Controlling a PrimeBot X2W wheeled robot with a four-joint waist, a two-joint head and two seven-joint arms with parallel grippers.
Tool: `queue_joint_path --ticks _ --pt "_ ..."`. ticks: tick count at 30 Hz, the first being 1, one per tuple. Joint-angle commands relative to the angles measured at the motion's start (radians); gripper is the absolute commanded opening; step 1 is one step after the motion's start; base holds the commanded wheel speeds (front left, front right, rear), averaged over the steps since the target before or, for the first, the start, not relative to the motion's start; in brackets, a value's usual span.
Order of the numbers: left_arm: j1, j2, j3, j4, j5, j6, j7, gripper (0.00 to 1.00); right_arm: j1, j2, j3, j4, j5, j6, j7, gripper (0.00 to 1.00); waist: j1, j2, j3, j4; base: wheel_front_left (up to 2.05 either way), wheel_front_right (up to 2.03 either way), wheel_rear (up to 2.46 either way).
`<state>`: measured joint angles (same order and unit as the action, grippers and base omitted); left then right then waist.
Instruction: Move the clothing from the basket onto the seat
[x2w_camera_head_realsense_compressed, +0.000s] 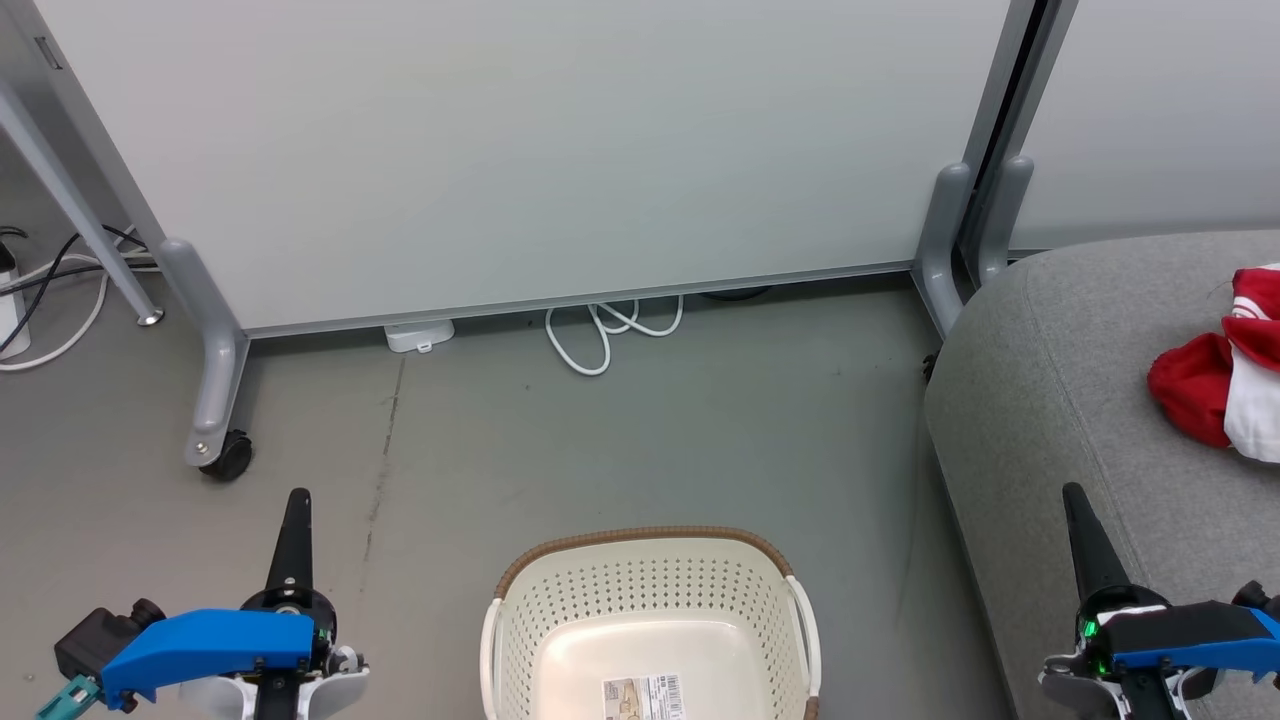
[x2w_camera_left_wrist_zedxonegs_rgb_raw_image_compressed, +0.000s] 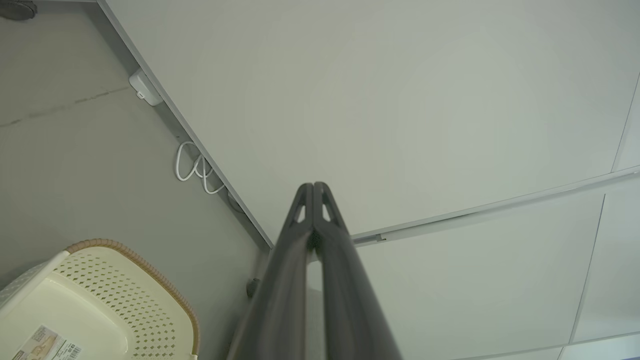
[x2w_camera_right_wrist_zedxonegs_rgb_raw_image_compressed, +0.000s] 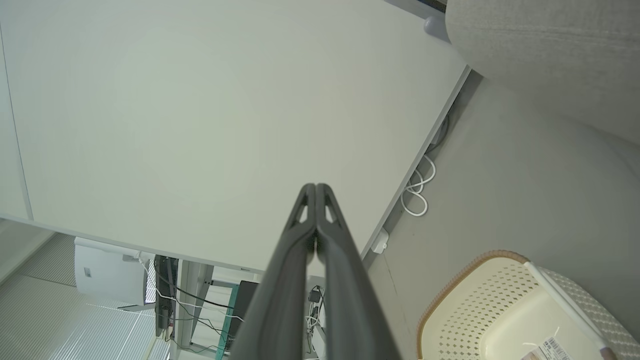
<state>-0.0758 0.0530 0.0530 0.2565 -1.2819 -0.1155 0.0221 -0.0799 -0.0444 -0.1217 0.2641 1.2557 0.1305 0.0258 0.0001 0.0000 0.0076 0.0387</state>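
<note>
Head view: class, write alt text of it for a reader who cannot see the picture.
An oval cream perforated plastic basket with a brown rim stands empty on the grey floor, while soft red-and-white clothing lies on the large grey fabric seat at right. The left end effector and right end effector, both shut, hold nothing.

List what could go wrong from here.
1. The basket looks empty, but its near end is cut off at the bottom of the head view, so a garment lying there could be missed.
2. The right hand, shut, shows against the seat. A sideways swing might brush the upholstery or drag the clothing.
3. A white cable loops on the floor ahead. Rolling forward might catch it.
</note>
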Motion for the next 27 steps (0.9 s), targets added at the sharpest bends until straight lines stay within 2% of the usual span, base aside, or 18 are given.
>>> queue_joint_path --ticks 1,27 --pt "-0.021 0.004 0.009 -0.01 -0.025 -0.007 0.007 0.0 -0.023 -0.008 0.001 -0.011 0.029 0.0 0.01 0.0 0.0 0.0 0.0 -0.001 0.0 0.0 0.0" --pt "-0.034 0.003 0.043 -0.013 -0.229 -0.014 0.063 0.0 -0.029 -0.008 0.006 -0.018 0.247 0.0 0.063 0.0 0.0 0.0 -0.003 -0.024 0.0 0.0 0.0"
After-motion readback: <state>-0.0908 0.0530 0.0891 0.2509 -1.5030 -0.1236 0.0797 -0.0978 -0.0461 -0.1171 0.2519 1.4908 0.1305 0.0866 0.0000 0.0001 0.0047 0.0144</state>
